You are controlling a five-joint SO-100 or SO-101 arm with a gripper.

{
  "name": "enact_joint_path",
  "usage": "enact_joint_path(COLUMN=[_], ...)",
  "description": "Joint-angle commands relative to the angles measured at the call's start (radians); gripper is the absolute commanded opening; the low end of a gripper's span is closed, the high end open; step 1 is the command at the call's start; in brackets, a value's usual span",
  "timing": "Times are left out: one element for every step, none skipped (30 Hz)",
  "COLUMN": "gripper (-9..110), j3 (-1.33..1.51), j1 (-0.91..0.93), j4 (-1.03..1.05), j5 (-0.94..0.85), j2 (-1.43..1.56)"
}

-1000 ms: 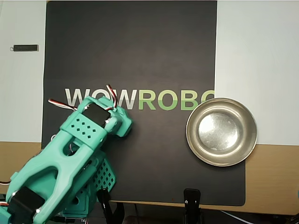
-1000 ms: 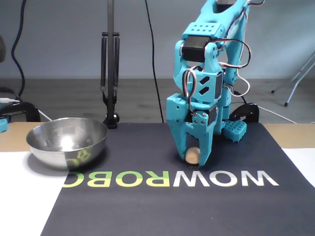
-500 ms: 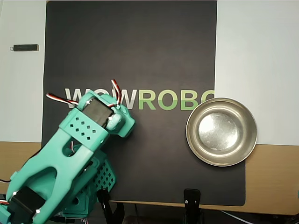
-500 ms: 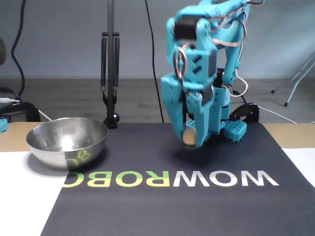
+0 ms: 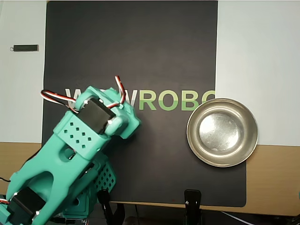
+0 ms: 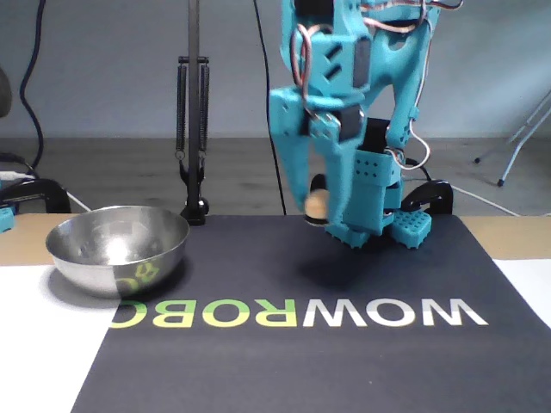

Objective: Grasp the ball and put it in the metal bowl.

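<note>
1. In the fixed view, the end effector (image 6: 320,211) pinches the ball (image 6: 317,205), lifted clear above the black mat (image 6: 284,353).
2. The metal bowl (image 6: 118,248) sits empty at the ball's 8 o'clock, well apart.

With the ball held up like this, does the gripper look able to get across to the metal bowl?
Probably yes: the gripper holds the ball clear above the mat, and nothing stands between it and the metal bowl.

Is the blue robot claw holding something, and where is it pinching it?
Yes. The teal gripper holds the small tan wooden-looking ball, pinched by its sides between the fingers, lifted above the black mat.
</note>
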Motion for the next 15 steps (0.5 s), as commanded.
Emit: enact_joint_path(gripper=[34,34,34,34,34,34,34,34,34,34,34,34,34,34,34], j3=[-0.058,-0.063,-0.069,-0.075,-0.084,-0.095,-0.107,-0.123,-0.138,-0.153,-0.170,-0.189,-0.207,-0.224,-0.238], j1=[-0.002,-0.002,-0.002,-0.002,-0.002,-0.002,-0.002,-0.002,-0.002,0.002,0.009,0.021,0.031,0.041,0.049], j4=[0.006,0.006,0.006,0.006,0.006,0.006,0.006,0.006,0.006,0.006,0.006,0.006,0.008,0.008,0.008], j5=[0.041,0.054,0.064,0.080,0.094,0.107,0.120,0.133,0.147,0.161,0.175,0.184,0.192,0.196,0.193], j2=[-0.003,-0.006,-0.014,-0.025,-0.035,-0.048,-0.061,-0.075,-0.089,-0.104,-0.120,-0.135,-0.149,-0.164,-0.178])
